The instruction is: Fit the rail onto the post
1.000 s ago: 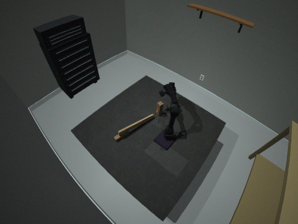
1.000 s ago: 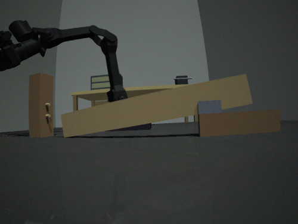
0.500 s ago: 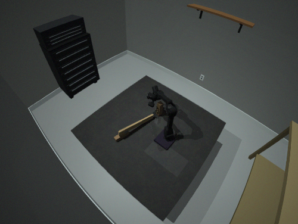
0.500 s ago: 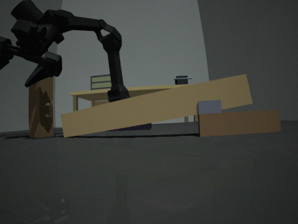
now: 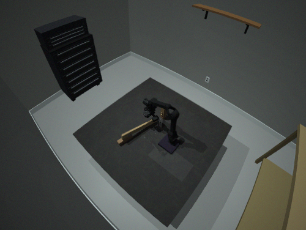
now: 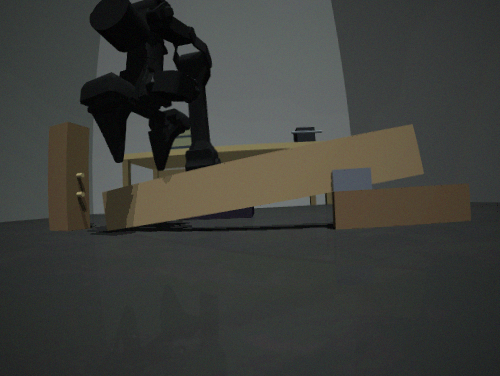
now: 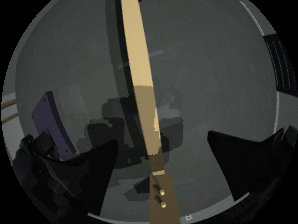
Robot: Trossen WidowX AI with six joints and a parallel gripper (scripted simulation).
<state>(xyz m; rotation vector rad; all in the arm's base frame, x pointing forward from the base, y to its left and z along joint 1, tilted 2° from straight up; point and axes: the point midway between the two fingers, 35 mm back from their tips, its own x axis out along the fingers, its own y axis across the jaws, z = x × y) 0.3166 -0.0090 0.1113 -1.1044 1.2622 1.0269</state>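
The wooden rail (image 5: 138,128) (image 6: 260,175) (image 7: 136,55) slopes down from the pale bracket (image 6: 351,179) on the footboard block (image 6: 400,207) (image 5: 120,142) to its near end on the table. The post (image 5: 163,114) (image 6: 62,180) (image 7: 172,210) stands upright, a short gap from that end. Its upper peg (image 6: 80,175) (image 7: 161,192) and lower peg (image 6: 80,194) (image 7: 163,205) stick out toward the rail, outside it. The rail's holes are not visible. My gripper (image 6: 140,165) (image 7: 164,141) is wide open and empty above the rail's near part, with one finger to each side in the wrist view.
The arm's purple base plate (image 5: 169,145) (image 7: 46,120) lies beside the rail. The dark table top (image 5: 122,171) carries it all. Beyond are a drawer cabinet (image 5: 74,61), a wall shelf (image 5: 226,15) and a wooden bench (image 5: 266,196).
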